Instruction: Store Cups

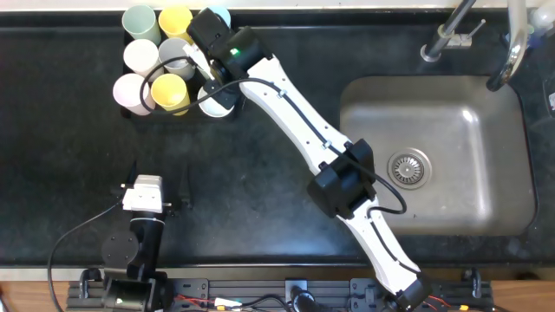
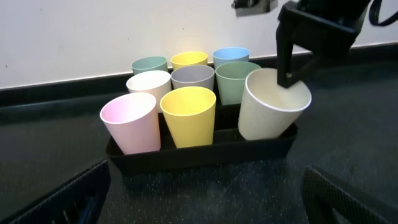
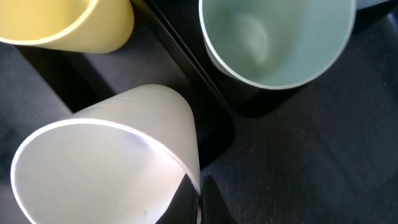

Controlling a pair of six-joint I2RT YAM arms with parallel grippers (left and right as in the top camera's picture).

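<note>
A black tray (image 2: 205, 152) at the back left of the counter holds several upright cups, among them a pink cup (image 2: 130, 118), a yellow cup (image 2: 188, 112) and a green cup (image 3: 273, 37). My right gripper (image 2: 289, 71) has reached across to the tray (image 1: 139, 114) and is shut on the rim of a white cup (image 2: 270, 106). That white cup (image 1: 217, 100) leans tilted in the tray's near right corner, its mouth (image 3: 93, 174) facing my wrist. My left gripper (image 1: 159, 178) is raised above the counter in front of the tray, open and holding nothing.
A steel sink (image 1: 486, 208) with a faucet (image 1: 451, 35) takes up the right side. The dark countertop (image 1: 243, 191) stretches between the tray and the arm bases. A white wall (image 2: 93, 31) rises behind the tray.
</note>
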